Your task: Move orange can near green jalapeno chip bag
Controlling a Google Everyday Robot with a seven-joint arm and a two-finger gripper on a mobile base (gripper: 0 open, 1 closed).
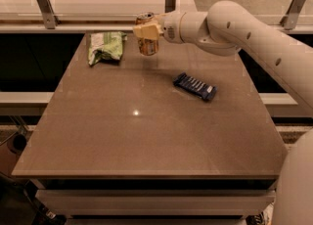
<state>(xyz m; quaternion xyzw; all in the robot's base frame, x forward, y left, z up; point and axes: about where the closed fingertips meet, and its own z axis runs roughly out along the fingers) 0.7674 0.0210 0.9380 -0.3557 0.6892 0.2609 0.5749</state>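
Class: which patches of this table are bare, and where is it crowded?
Bare: the near half of the table, in front of the dark-blue bar. Crowded: the far edge, where the end effector holds the orange can beside the green jalapeno chip bag, leaving only a narrow gap.

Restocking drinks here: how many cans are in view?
1: the orange can, held in the gripper over the table's far side, just right of the green jalapeno chip bag. None appears hidden.
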